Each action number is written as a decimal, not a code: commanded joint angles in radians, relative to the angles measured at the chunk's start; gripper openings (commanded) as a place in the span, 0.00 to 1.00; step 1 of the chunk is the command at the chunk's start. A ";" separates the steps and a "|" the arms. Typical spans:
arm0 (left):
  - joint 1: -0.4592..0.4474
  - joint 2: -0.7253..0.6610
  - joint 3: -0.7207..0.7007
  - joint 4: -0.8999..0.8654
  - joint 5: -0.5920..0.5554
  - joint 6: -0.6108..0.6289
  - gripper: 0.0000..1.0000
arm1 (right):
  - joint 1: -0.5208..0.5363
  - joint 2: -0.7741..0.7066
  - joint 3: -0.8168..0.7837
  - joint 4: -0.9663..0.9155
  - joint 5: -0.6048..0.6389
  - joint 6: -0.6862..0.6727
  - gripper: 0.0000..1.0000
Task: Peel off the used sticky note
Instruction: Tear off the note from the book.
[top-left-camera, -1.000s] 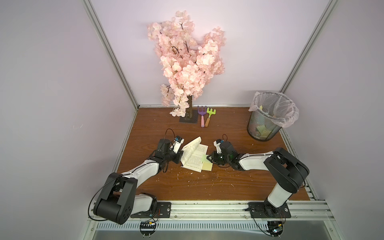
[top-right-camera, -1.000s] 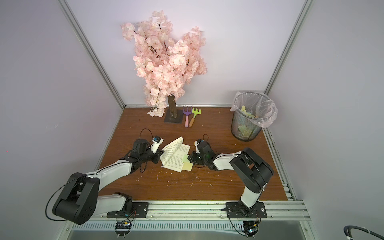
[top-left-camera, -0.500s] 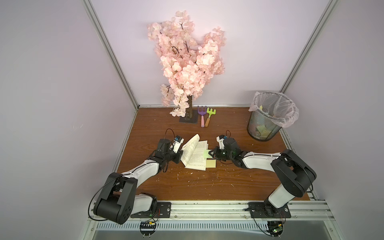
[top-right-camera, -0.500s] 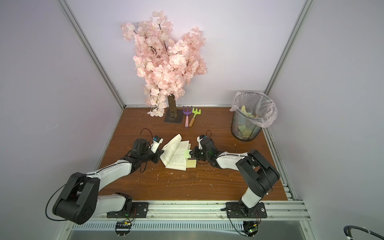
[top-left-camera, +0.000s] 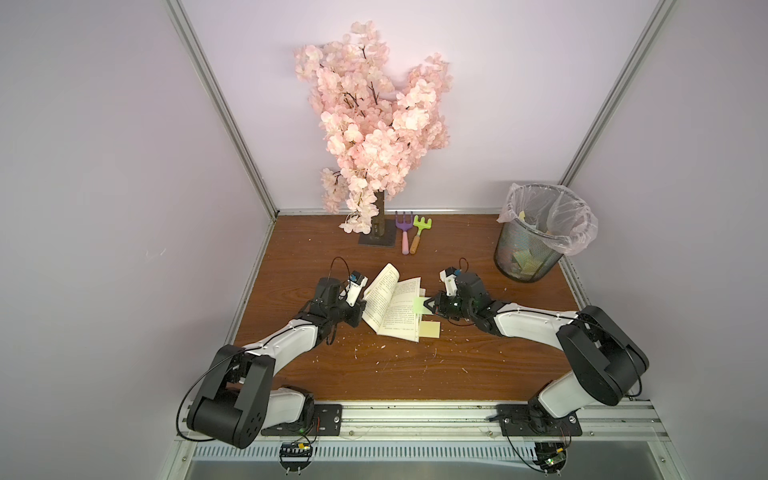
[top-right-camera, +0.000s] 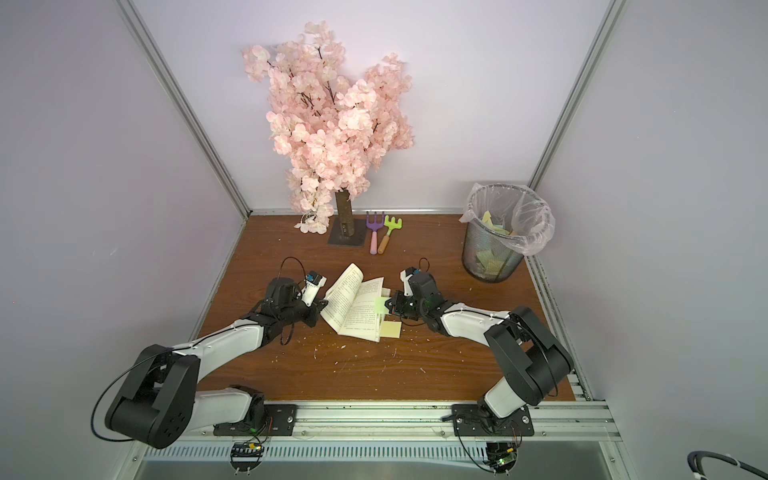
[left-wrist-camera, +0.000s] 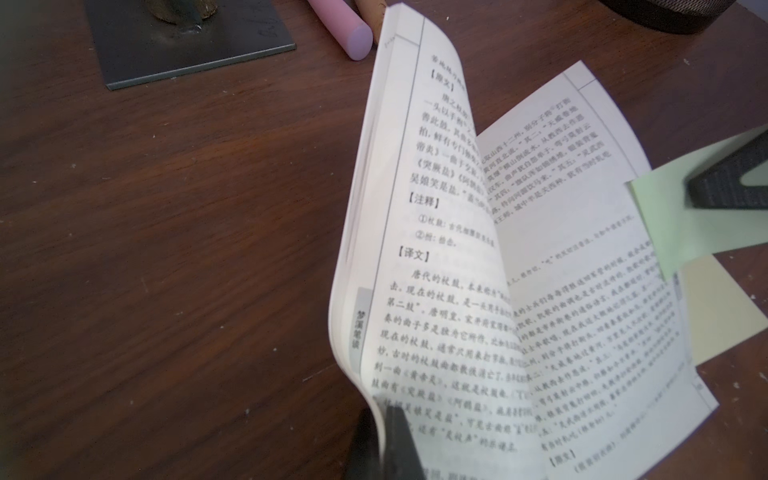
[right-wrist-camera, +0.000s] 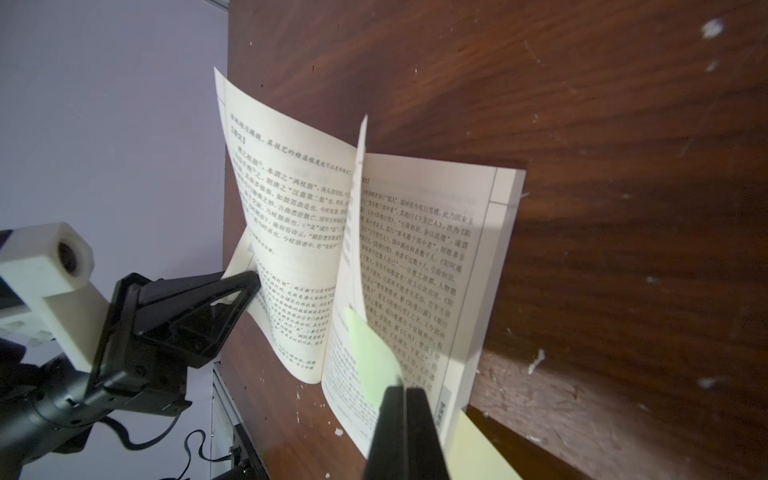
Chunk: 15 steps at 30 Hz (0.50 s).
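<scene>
Left hand (top-left-camera: 362, 307) is clamped tight on the left-side bundle of pages of the book (top-left-camera: 395, 305), holding that bundle raised and curved up off the counter (top-left-camera: 374, 365). In the left wrist view you can see one finger (left-wrist-camera: 399, 449) sitting on the printed face right at the page edge.

The book itself lies open around mid-counter. Its right half is flat on the wood, and one loose leaf stands up near the spine.

The green sticky note (top-left-camera: 420, 303) is at the outer edge of the right page, and the right hand (top-left-camera: 431, 305) is pinched shut on it. In the right wrist view the fingers (right-wrist-camera: 424, 436) are pressed together, with the note curling out from between them toward the page. Can't tell whether its far edge is stuck down.

A yellow note (top-left-camera: 430, 330) pokes out from under the book's near right corner, flat on the counter.

Far right at the back is a wire bin (top-left-camera: 525, 253) with a plastic liner and paper scraps inside.
</scene>
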 joint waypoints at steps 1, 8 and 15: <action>0.013 0.008 -0.009 -0.063 -0.008 0.011 0.02 | -0.032 -0.019 0.014 -0.021 -0.019 -0.053 0.00; 0.013 -0.001 -0.010 -0.063 -0.018 0.008 0.02 | -0.097 -0.005 -0.022 0.024 -0.137 -0.055 0.00; 0.014 -0.007 -0.012 -0.062 -0.022 0.007 0.02 | -0.129 0.003 -0.026 0.007 -0.199 -0.095 0.00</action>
